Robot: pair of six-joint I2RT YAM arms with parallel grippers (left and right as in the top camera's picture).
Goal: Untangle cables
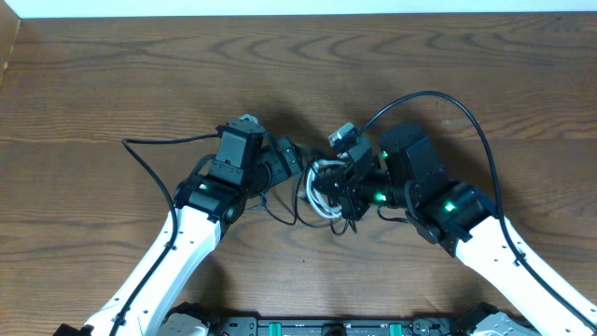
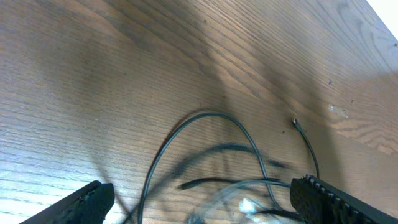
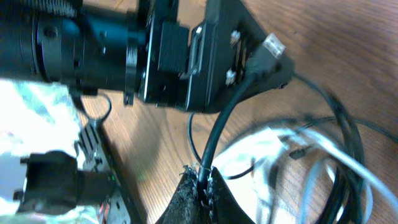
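Observation:
The cables hang in a tangle point(image 1: 322, 191), partly lifted over the wooden table, between my two grippers, a coiled white cable point(image 1: 315, 185) mixed with thin black ones point(image 1: 280, 213). My left gripper point(image 1: 287, 161) sits at the tangle's left side. In the left wrist view the left gripper point(image 2: 202, 190) is wide open, with a black cable loop point(image 2: 205, 115) and a blurred white cable point(image 2: 249, 204) between its fingers, untouched. My right gripper point(image 1: 343, 194) is at the tangle's right side. In the right wrist view the right gripper point(image 3: 204, 178) is shut on a black cable point(image 3: 225, 118) that rises past the left arm's body point(image 3: 93, 50).
A thick black cord point(image 1: 438, 98) arcs from the right arm over the table. Another black cord point(image 1: 149, 149) trails left from the left arm. Bare wood table point(image 1: 112, 75) surrounds the arms. A small plug end point(image 2: 295, 122) lies on the wood.

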